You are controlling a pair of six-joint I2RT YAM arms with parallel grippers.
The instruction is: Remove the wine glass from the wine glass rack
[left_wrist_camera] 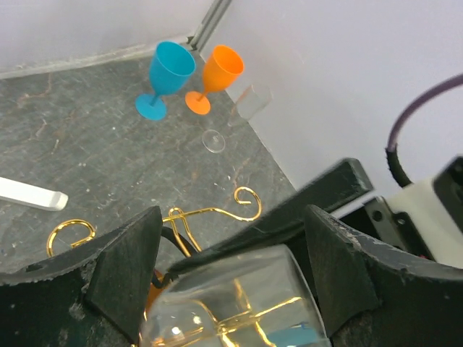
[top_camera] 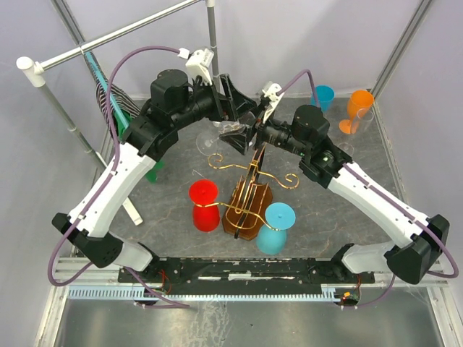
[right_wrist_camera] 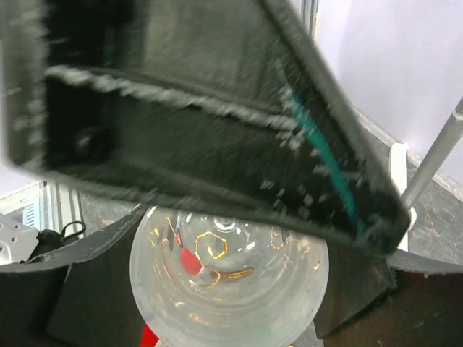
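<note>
Working at the top of the wine glass rack, w/ both arms meeting there. Clear wine glass up at the far side of the rack top, just beside the gold scroll arms; foot and stem free of the wire. For left gripper: spread wide, one finger each side of the bowl and close against it; cannot tell if really pressing. For right gripper: set around the same bowl, seen here end-on, one finger at each side; gripping or only bracketing, cannot tell, w/ most of that view blocked by a finger of the other arm. Probably a handover step, approx. mid-task, glass already clear of the rack. Risks, as a judgement only: (1) very crowded spot, fingers of both arms crossing close together, so easy to knock one on the other and jolt the glass; (2) moving sideways too low and catching the scroll likely to drag or tip the whole rack, and so to shake off the red glass and cyan glass hanging upside down at its near side; (3) smooth round bowl, so possible to slip w/ too light a squeeze, or to crack w/ too hard a one. Better to go slow, one arm leading.
</note>
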